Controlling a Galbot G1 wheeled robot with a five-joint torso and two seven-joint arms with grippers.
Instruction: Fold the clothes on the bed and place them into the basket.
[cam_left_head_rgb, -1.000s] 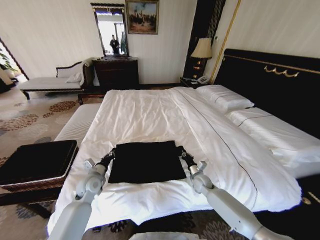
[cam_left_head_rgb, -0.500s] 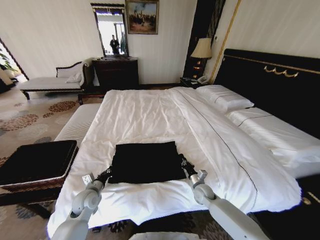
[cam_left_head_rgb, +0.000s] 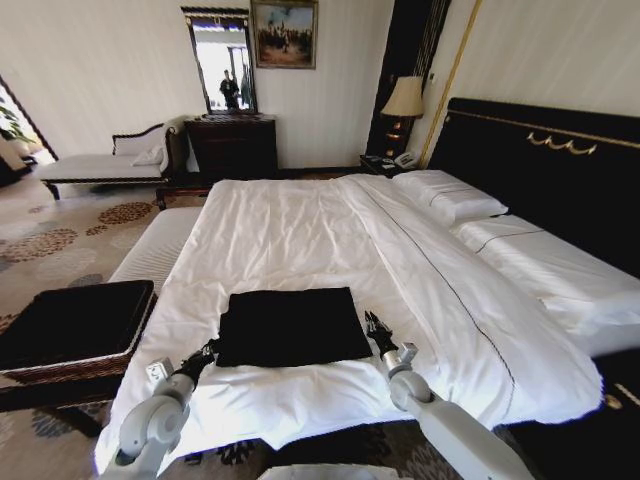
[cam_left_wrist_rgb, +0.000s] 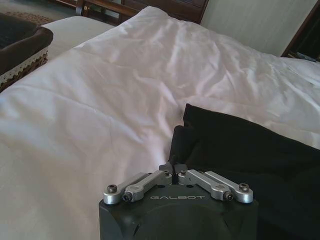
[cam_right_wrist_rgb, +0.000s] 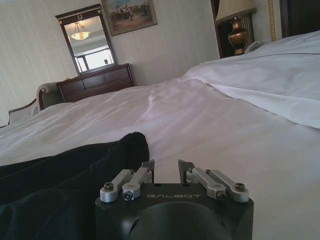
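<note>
Now your folded T-shirt (cam_left_head_rgb: 292, 326) lies at twelve o'clock between the closed left tool (cam_left_head_rgb: 205, 352) and slightly open right tool (cam_left_head_rgb: 374, 326), basket (cam_left_head_rgb: 70, 325) at nine.

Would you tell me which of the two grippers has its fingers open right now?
The right gripper, beside the T-shirt; the left gripper is shut.
</note>
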